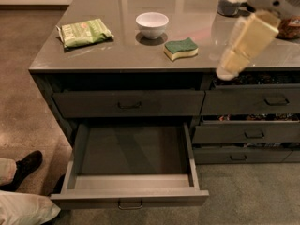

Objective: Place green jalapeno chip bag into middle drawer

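Observation:
The green jalapeno chip bag (84, 32) lies flat on the grey counter (112, 55) near its left edge. The middle drawer (131, 198) is pulled fully open below the counter, and its plain grey inside holds nothing. My gripper (226, 70) hangs from the cream arm at the upper right. It points down and left over the counter's front edge, to the right of the sponge and far from the bag. It holds nothing that I can see.
A white bowl (152, 22) and a green-and-yellow sponge (181, 48) sit mid-counter. The top drawer (129, 103) is shut. Narrower drawers (253, 100) with snack packets are on the right. A person's shoe (28, 163) and leg (23, 210) are at the bottom left.

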{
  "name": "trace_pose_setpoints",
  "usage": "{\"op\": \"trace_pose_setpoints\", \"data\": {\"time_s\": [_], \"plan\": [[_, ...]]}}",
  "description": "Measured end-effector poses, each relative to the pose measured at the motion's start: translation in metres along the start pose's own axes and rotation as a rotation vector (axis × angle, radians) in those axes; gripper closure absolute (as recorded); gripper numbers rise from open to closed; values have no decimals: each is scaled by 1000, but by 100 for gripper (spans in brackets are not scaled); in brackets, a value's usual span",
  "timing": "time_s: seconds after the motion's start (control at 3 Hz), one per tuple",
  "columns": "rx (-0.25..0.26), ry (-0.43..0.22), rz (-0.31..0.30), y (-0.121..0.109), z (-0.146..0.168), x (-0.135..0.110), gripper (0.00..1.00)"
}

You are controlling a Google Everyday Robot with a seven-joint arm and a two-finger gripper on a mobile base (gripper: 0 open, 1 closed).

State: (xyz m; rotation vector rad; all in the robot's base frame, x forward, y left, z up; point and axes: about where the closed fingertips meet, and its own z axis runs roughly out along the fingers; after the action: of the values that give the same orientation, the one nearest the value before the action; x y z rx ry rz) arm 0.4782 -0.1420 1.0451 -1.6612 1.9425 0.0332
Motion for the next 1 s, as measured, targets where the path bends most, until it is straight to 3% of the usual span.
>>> {"op": "trace_pose_setpoints", "data": {"time_s": [0.33, 0.67, 1.0], "plan": [[27, -111, -13, -33, 13, -61, 0], [35, -174, 8, -73, 50, -115, 0], [13, -179, 34, -113, 114, -173, 0]]}}
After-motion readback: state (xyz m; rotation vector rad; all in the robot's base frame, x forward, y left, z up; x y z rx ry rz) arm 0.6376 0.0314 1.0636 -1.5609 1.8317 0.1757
